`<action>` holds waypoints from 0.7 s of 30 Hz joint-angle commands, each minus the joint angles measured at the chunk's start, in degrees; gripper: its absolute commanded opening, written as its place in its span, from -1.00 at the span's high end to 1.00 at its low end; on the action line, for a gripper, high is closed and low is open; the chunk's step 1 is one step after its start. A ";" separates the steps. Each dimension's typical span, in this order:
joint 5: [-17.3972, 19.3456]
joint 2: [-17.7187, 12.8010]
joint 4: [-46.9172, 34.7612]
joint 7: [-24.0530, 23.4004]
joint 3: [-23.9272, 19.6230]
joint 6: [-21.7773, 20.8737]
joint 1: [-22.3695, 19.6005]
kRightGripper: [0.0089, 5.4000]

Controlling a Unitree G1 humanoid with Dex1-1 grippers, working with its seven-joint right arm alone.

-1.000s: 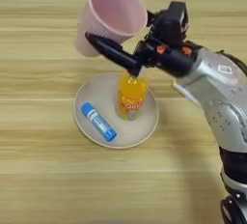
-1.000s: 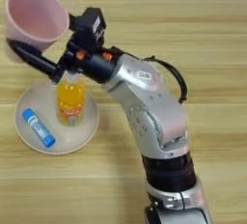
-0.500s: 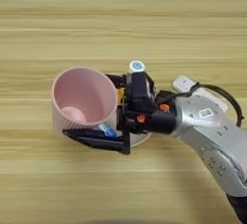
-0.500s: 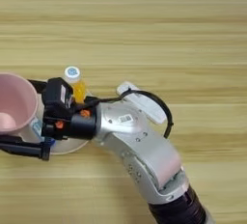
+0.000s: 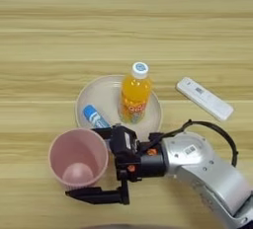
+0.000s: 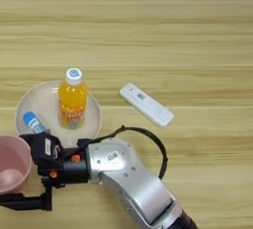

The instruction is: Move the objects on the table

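The pink cup [image 5: 78, 160] is upright, mouth up, at the front left of the table [image 5: 123, 25], just below a beige plate [image 5: 106, 87]. My right gripper [image 5: 81, 164] is shut on the cup, one black finger against its far side and the other finger [image 5: 96, 196] along its near side. The orange-drink bottle [image 5: 133, 97] with a white cap stands upright on the plate. The flat white remote-like device [image 5: 205, 98] lies on the wood to the right of the plate.
A small blue-and-white tube [image 5: 95, 117] lies on the plate's left part, close to the gripper's upper finger. My silver forearm [image 5: 197, 166] with a black cable loop crosses the front right, below the plate and the device.
The cup was high over the plate a second ago, tilted a little. It has since come down and toward the front left, turning upright, held by the gripper throughout.
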 commanded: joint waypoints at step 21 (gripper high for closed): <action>-4.76 1.83 9.70 1.45 0.48 -8.79 -0.41 -0.61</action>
